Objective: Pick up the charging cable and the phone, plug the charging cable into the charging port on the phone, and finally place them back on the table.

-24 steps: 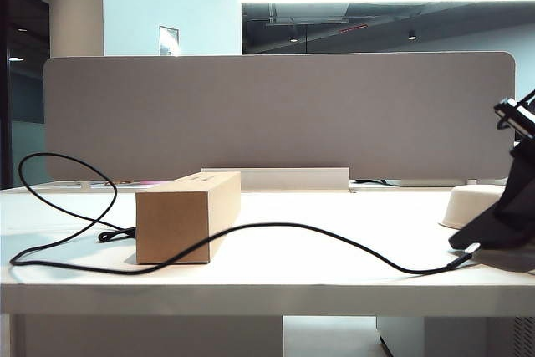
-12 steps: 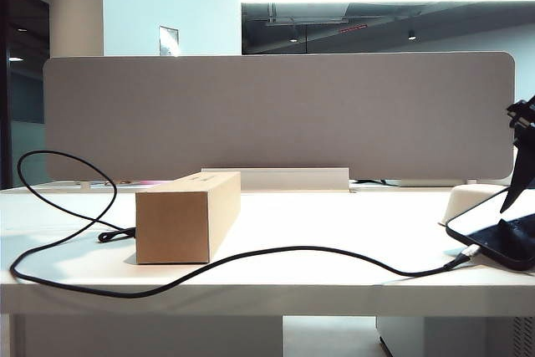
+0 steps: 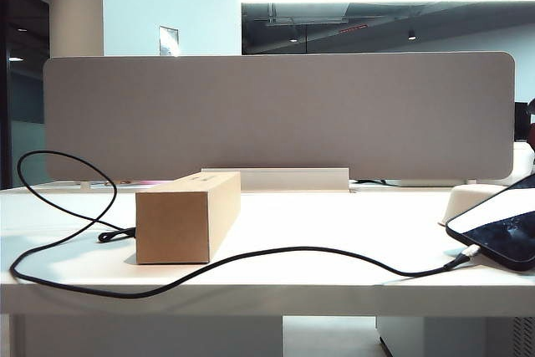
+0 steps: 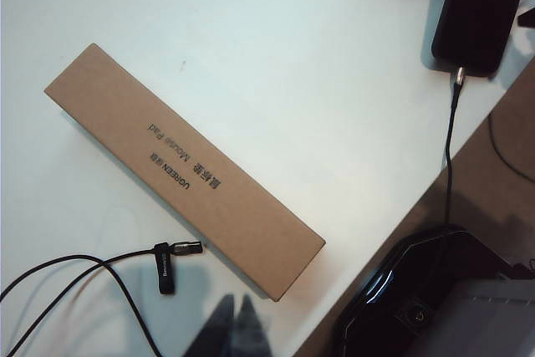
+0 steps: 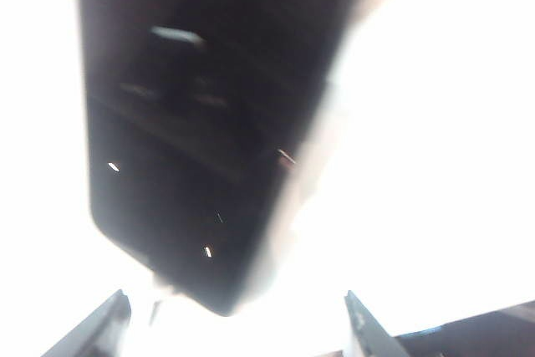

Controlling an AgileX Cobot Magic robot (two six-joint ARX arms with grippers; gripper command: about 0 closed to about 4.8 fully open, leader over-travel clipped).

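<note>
The phone (image 3: 500, 238), lying at the table's (image 3: 334, 232) three-o'clock edge with the charging cable (image 3: 334, 250) plugged in, is judged set down for good, since the right gripper (image 5: 238, 323) is spread wide above it and the left gripper (image 4: 238, 323) is shut, empty, over the cardboard box (image 4: 180, 165).

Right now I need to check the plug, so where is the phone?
In the exterior view the phone lies at the table's right edge, charging cable plugged in, beside a white tray-like object.
</note>
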